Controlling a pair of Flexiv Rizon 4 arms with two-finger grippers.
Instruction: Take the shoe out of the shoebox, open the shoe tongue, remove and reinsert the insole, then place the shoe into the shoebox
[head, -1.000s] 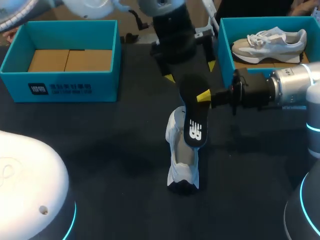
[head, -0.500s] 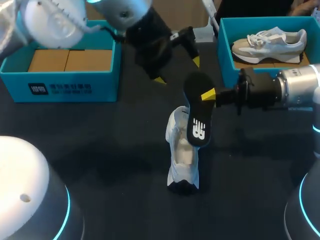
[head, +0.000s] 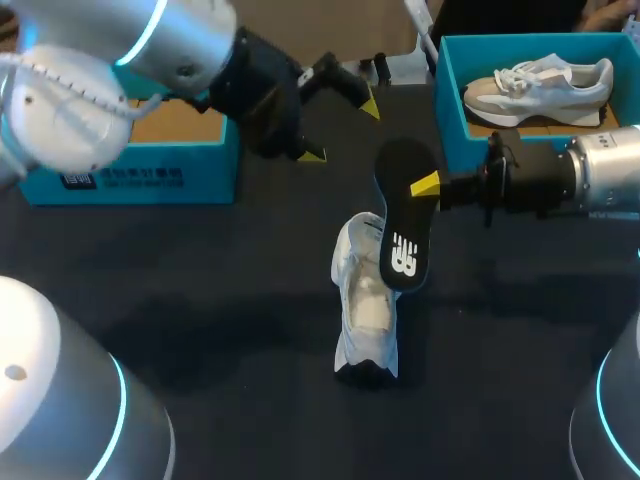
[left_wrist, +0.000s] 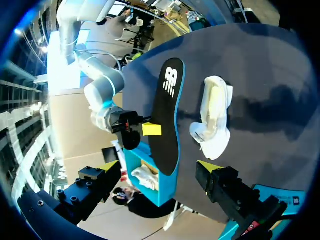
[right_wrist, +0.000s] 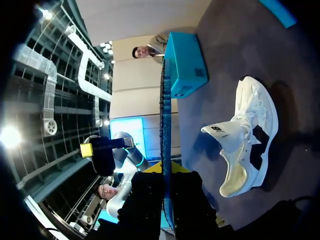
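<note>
On the table, seen from above, the shoe (head: 365, 310) is standing outside its shoebox (head: 447, 100), so that step looks done. Your right gripper (head: 425, 187) is clenching its jaws on the insole (head: 405, 215), free of the shoe; reinserting and boxing remain, I judge. Your left gripper (head: 341, 130) is hovering near the other box (head: 140, 178), jaws released and empty. A second shoe (head: 545, 88) is taking up room in the shoebox.

In the left wrist view, the insole (left_wrist: 167, 120) is hanging beside the shoe (left_wrist: 215, 120), apart from it.

In the right wrist view, the insole (right_wrist: 163, 125) is showing edge-on between the jaws, with the shoe (right_wrist: 247, 145) lying open beyond.
</note>
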